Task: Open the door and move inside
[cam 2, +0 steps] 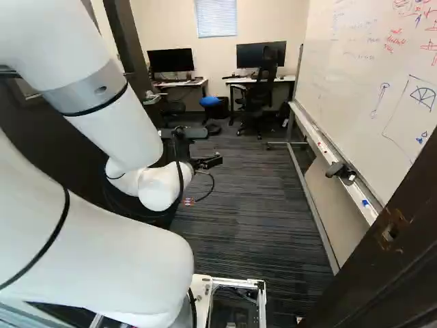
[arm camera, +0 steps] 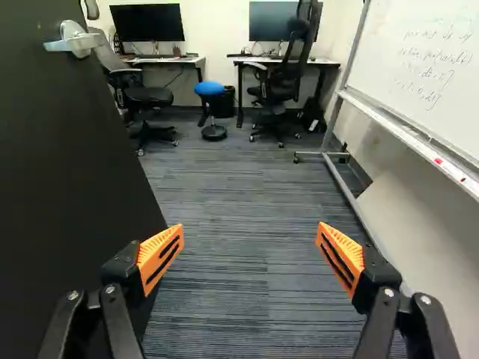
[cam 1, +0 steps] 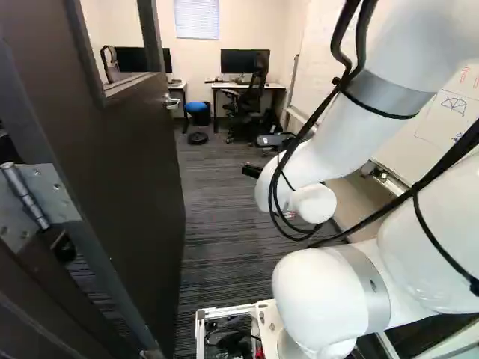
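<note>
Starting at the left of the left base view, we have the hinge (cam 1: 30,198) close by the base, and from it the door (cam 1: 138,164) standing open into the room, upright, its width running away ahead of us rather than across our path. Its lever handle (arm camera: 73,40) sits near the far edge, farther ahead than our claw (arm camera: 251,228) and off to the robot's left of it. That is the relation we judge matters most: the door lies along the claw's left flank, with the way in straight ahead. In the wrist view one finger shows against the dark panel, though we cannot tell whether it touches. The claw is released, its two fingers spread wide with nothing between them. Ahead of it runs the carpet (arm camera: 224,179), our lane into the room. Farther right, the whiteboard (cam 2: 369,89) on its stand lines the other side, and nearest us on that side is the door frame (cam 2: 389,239). We take the opening as largely done and driving in as the step at hand; our one arm (cam 1: 329,142) should keep off the panel on its left, while the base could catch the frame on its right.
</note>
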Motion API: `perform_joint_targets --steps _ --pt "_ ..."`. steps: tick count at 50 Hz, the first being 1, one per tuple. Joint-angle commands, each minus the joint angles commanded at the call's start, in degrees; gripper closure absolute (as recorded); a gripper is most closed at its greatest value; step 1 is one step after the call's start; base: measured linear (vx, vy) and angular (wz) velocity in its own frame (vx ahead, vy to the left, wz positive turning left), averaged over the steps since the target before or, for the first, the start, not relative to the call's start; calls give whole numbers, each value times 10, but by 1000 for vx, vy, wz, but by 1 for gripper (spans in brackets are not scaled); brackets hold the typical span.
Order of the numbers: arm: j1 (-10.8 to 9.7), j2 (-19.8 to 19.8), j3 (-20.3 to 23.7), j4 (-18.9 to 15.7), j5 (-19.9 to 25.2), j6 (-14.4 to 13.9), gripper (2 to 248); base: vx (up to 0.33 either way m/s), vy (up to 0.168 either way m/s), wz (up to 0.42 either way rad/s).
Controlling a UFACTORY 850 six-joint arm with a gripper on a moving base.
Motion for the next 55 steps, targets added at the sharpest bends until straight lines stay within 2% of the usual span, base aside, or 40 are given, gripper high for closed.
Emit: perform_joint_targets --steps 55 --pt "0 0 0 0 0 0 3 210 -33 -4"
